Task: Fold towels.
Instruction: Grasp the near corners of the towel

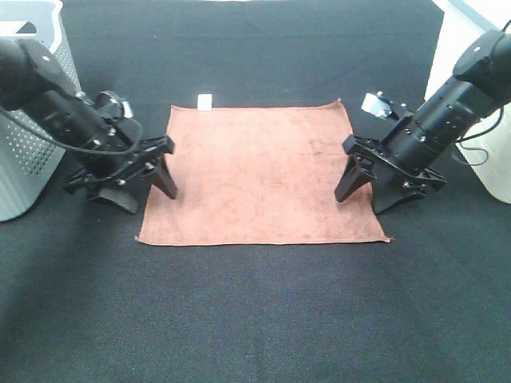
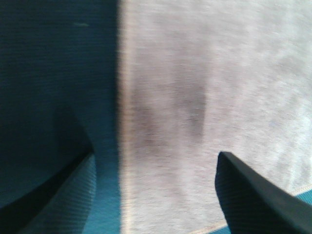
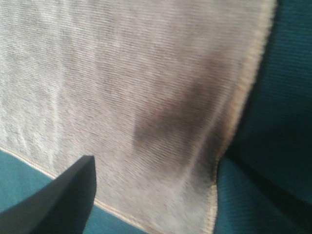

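From the high camera, the whole salmon-pink square terry towel [image 1: 259, 171] lay spread flat and unfolded in the middle of the black cloth-covered table [image 1: 263, 319]. A small white label [image 1: 204, 100] sat at its far edge. A white perforated plastic basket [image 1: 32, 144] stood at the far left and a white box-like container [image 1: 467, 88] at the far right. Neither wrist camera showed these.

The left hand [image 1: 152, 195] sat at the towel's left edge, toward the near corner. The right hand [image 1: 361, 199] sat at the right edge, likewise toward the near corner. Both hands were spread wide with nothing between their fingers.

The wrist cameras gave what the high camera could not. In the left wrist view the towel's left hem ran straight between the two fingers [image 2: 253, 195], one over cloth and the other over bare table. In the right wrist view the right hem passed between the fingers [image 3: 63, 195] in the same way, and the near corner of the towel was just out of sight. Both views were blurred and rendered the towel pale and greyish. Whether the fingertips touched the towel or table could not be told.
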### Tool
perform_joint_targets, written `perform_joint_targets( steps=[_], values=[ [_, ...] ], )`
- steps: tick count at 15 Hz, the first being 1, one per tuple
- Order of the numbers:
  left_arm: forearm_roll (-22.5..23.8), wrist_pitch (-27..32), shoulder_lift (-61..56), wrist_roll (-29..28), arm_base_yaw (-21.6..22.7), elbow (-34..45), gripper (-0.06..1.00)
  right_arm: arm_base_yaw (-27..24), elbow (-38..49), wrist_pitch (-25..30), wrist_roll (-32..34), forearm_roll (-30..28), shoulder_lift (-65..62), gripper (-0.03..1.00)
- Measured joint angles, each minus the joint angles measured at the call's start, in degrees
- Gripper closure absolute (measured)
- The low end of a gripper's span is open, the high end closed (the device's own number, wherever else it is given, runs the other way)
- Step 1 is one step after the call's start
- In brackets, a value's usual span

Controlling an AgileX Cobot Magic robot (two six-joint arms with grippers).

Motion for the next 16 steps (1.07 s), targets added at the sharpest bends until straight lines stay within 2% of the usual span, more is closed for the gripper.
perform_joint_targets(
  steps=[4, 7, 8, 11, 12, 13, 14, 16],
  values=[
    [-0.1, -0.1, 0.2, 0.7, -1.9, -0.2, 0.27, 0.2, -0.1, 0.6, 1.4, -0.2, -0.2, 0.29],
    [-1.4, -0.1, 0.3, 0.7, -1.9, -0.2, 0.27, 0.2, 0.0, 0.8, 4.3, -5.2, -1.4, 0.29],
    [-2.8, -0.1, 0.4, 0.7, -2.1, -0.2, 0.28, 0.2, 0.0, 0.8, 4.4, -4.9, -1.0, 0.29],
    [-4.4, -0.8, 0.5, 0.9, -2.9, -0.2, 0.28, 0.2, 0.0, 1.0, 2.7, 0.8, 0.5, 0.31],
    [-4.6, -1.6, 0.6, 0.9, -3.5, -0.2, 0.30, 0.5, 0.0, 1.1, 0.6, 4.1, 1.2, 0.35],
    [-4.7, -2.0, 0.7, 0.9, -4.1, -0.2, 0.33, 1.2, 0.0, 1.0, -0.5, 5.3, 1.5, 0.39],
    [-4.7, -2.0, 0.7, 0.9, -4.1, -0.2, 0.33, 1.2, 0.0, 1.0, -0.5, 5.3, 1.5, 0.39],
    [-4.9, -2.7, 1.0, 0.9, -4.8, -0.2, 0.45, 3.2, -0.1, -0.5, -1.0, 6.3, 2.0, 0.50]
  ],
)
